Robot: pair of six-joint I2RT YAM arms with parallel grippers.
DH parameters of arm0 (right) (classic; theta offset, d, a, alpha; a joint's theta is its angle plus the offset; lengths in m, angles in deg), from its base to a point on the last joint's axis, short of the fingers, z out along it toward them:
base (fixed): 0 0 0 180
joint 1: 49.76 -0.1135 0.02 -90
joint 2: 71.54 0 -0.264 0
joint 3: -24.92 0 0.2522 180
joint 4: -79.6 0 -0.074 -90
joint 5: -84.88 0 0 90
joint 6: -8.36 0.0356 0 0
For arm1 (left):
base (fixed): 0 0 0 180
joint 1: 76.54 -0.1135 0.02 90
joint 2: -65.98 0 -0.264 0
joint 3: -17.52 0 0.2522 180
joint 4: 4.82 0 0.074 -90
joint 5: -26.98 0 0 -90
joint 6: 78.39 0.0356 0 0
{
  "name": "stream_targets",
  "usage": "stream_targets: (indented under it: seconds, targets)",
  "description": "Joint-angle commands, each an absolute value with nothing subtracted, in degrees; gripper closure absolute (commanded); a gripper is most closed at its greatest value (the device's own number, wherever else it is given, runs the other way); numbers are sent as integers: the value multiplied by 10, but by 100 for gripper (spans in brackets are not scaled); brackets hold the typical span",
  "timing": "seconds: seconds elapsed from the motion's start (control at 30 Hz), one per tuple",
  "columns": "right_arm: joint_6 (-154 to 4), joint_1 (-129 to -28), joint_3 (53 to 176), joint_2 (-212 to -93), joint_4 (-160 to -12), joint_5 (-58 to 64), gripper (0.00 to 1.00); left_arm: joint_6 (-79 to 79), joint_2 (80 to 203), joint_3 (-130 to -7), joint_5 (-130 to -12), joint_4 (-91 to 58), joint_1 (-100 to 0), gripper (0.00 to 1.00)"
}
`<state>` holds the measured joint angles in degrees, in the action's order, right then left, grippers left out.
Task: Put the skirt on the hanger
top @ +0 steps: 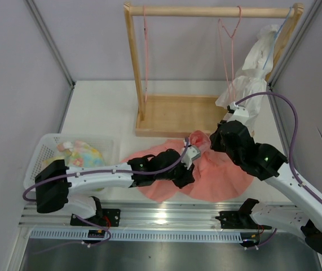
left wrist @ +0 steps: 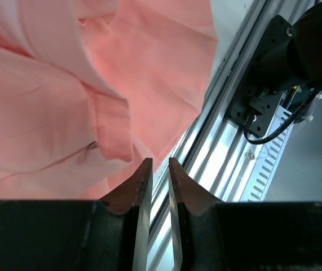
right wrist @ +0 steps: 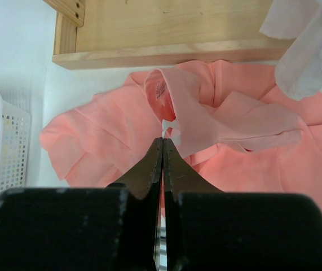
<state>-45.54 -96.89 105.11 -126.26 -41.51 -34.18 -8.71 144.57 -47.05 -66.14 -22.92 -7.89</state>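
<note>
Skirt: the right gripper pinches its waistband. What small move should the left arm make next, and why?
Probably open the left gripper wider and bring it to the skirt's waistband beside the right gripper: its fingers stand barely apart with nothing between, and one pinch cannot spread the waist for the hanger.

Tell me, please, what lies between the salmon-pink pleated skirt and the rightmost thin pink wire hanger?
The wooden rack's flat base, seen in the top external view, separates skirt from hanger.
</note>
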Motion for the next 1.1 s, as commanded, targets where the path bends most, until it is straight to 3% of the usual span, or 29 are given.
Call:
stream_targets:
  seconds: [0.0, 0.2, 0.37, 0.53, 1.07]
  targets:
    - [-448, -971, 1049, -1252, -433, -351, 100, -66, 1489, -525, -651, -203, -64, 78]
    - [-452, -971, 1053, -1253, -432, -354, 100, -78, 1565, -565, -630, -215, -48, 74]
    - [-453, -970, 1054, -1254, -434, -352, 100, -111, 1604, -608, -494, -282, -51, 73]
    - [-453, -970, 1053, -1253, -434, -350, 100, -139, 1630, -647, -433, -354, -62, 75]
    - [-449, -973, 1048, -1252, -444, -344, 100, -174, 1584, -571, -380, -381, -104, 75]
